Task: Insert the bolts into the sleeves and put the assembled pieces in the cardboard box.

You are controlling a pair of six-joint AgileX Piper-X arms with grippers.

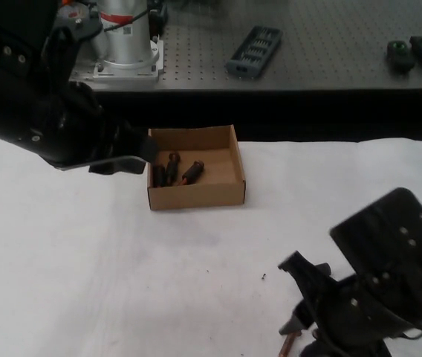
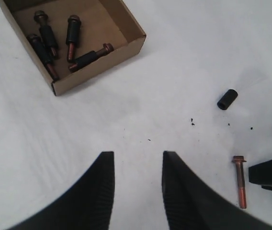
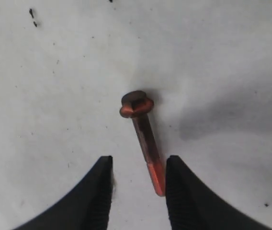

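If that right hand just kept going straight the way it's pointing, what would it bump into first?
Most likely the copper-coloured bolt, lying on the white bench between the open fingers of the right hand; depth is unclear.

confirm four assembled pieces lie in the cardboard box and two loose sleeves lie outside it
Only one loose sleeve lies outside the cardboard box, as the left wrist view shows. The four assembled pieces in the box are right.
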